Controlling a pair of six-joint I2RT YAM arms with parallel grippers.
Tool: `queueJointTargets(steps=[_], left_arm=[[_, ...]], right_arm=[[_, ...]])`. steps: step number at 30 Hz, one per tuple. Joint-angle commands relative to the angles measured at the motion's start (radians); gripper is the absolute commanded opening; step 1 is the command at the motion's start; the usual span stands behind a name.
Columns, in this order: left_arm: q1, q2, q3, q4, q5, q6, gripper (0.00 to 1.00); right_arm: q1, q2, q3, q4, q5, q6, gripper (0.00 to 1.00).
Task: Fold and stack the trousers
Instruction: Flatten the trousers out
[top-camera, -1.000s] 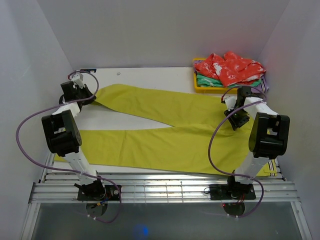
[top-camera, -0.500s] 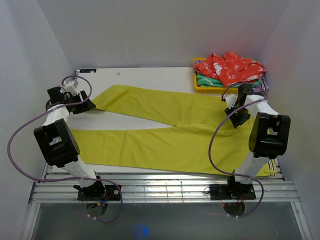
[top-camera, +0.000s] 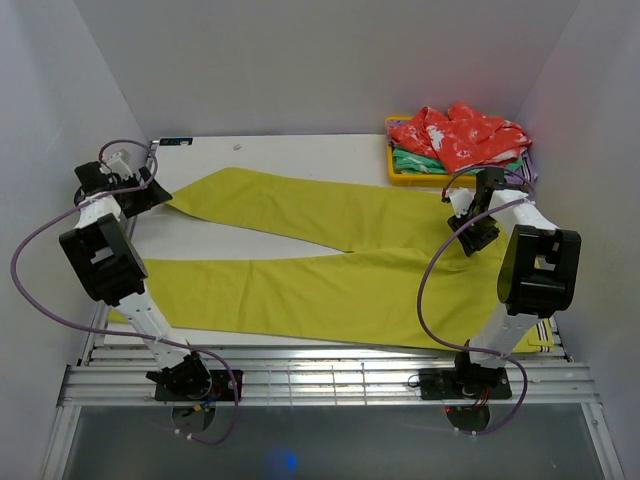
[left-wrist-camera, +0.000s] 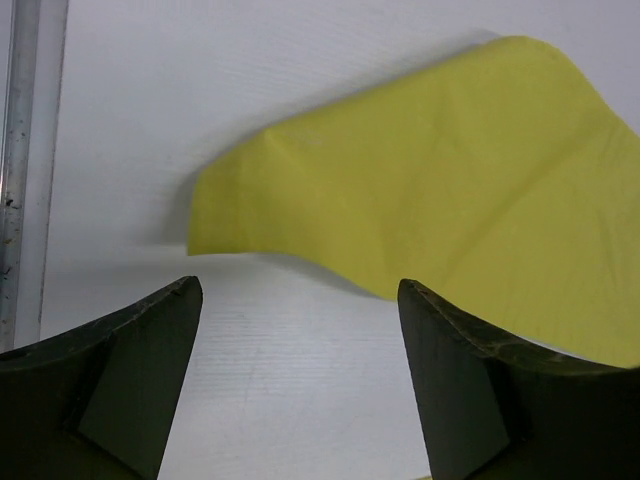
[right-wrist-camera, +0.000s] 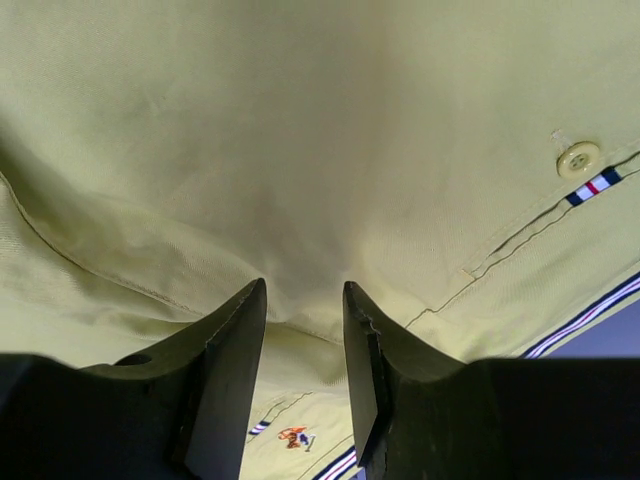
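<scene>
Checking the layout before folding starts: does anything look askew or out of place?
The trousers lie splayed in a V, the far leg angled away from the near one. The left gripper is open, clear of that cuff. No damage shows.

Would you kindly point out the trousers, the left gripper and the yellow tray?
trousers (top-camera: 330, 285): top external view, middle of the near leg.
left gripper (left-wrist-camera: 300, 290): left wrist view, midway between the fingertips.
yellow tray (top-camera: 415, 181): top external view, near rim.

I record the trousers (top-camera: 330, 270) as plain mustard yellow-green, with a matching button (right-wrist-camera: 578, 158) and navy, white and red striped trim (right-wrist-camera: 590, 187). The tabletop (top-camera: 280, 150) is white. I log a yellow tray (top-camera: 400, 180), a red garment (top-camera: 455, 135) with pale patterning, a green garment (top-camera: 412, 160) and purple cables (top-camera: 418, 292).
</scene>
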Motion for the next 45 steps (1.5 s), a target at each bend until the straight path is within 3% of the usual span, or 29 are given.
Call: queueJointTargets(steps=[1, 5, 9, 12, 13, 15, 16, 17, 19, 22, 23, 24, 25, 26, 27, 28, 30, 31, 33, 39, 45], left_arm=[[0.024, 0.061, 0.090, -0.028, -0.011, -0.111, 0.91], [0.024, 0.125, 0.089, 0.037, -0.015, -0.196, 0.98], [0.022, 0.168, 0.089, 0.141, 0.015, -0.294, 0.90], [0.019, 0.193, 0.116, 0.213, 0.086, -0.349, 0.68], [0.019, 0.205, 0.124, 0.253, 0.112, -0.386, 0.51], [0.008, 0.211, 0.159, 0.276, 0.156, -0.409, 0.36], [0.002, 0.208, 0.170, 0.302, 0.179, -0.414, 0.28], [-0.019, 0.205, 0.185, 0.304, 0.193, -0.406, 0.15], [-0.051, 0.173, 0.222, 0.296, 0.244, -0.373, 0.01], [-0.166, 0.113, 0.228, 0.195, 0.265, -0.177, 0.00], [-0.256, 0.058, 0.218, 0.155, 0.255, -0.091, 0.00], [-0.306, 0.027, 0.198, 0.117, 0.247, 0.115, 0.00], [-0.361, -0.006, 0.129, 0.042, 0.221, 0.225, 0.00], [-0.483, -0.072, 0.083, 0.002, 0.184, 0.337, 0.00], [-0.563, -0.101, 0.034, -0.032, 0.134, 0.560, 0.00], [-0.685, -0.129, -0.088, -0.070, 0.030, 0.657, 0.00], [-0.787, -0.206, -0.228, -0.071, -0.058, 0.886, 0.00], [-0.826, -0.224, -0.291, -0.030, -0.096, 0.925, 0.00], [-0.877, -0.234, -0.407, 0.012, -0.170, 0.958, 0.00], [-0.848, -0.148, -0.314, -0.003, -0.223, 0.847, 0.00], [-0.722, -0.112, -0.152, -0.005, -0.155, 0.538, 0.00]], right_arm=[[-0.004, -0.017, 0.028, -0.015, -0.020, -0.005, 0.43], [-0.004, -0.020, 0.019, -0.011, -0.020, -0.007, 0.43], [-0.004, -0.018, 0.017, -0.009, -0.020, -0.007, 0.43], [-0.004, -0.015, 0.017, -0.006, -0.020, -0.004, 0.43], [-0.004, -0.014, 0.017, -0.005, -0.020, -0.002, 0.43], [-0.004, -0.015, 0.016, -0.003, -0.050, -0.001, 0.43], [-0.004, -0.017, 0.013, 0.000, -0.052, 0.001, 0.43], [-0.004, -0.018, 0.013, 0.000, -0.053, 0.001, 0.43], [-0.004, -0.023, 0.011, 0.000, -0.056, 0.001, 0.42], [-0.004, -0.035, 0.007, -0.002, -0.058, -0.001, 0.42], [-0.004, -0.038, 0.002, -0.002, -0.058, -0.004, 0.42], [-0.004, -0.041, 0.002, 0.000, -0.058, -0.005, 0.42], [-0.004, -0.048, -0.001, -0.002, -0.056, -0.007, 0.42], [-0.005, -0.051, -0.004, 0.000, -0.056, -0.008, 0.42], [-0.005, -0.054, -0.009, 0.000, -0.056, -0.011, 0.43], [-0.007, -0.058, -0.012, 0.000, -0.058, -0.012, 0.42], [-0.010, -0.057, -0.016, 0.000, -0.058, -0.015, 0.42], [-0.012, -0.055, -0.018, 0.002, -0.056, -0.015, 0.42], [-0.013, -0.055, -0.016, 0.002, -0.059, -0.015, 0.42], [-0.015, -0.051, -0.018, 0.000, -0.055, -0.016, 0.43], [-0.015, -0.037, -0.016, 0.006, -0.050, -0.015, 0.42]])
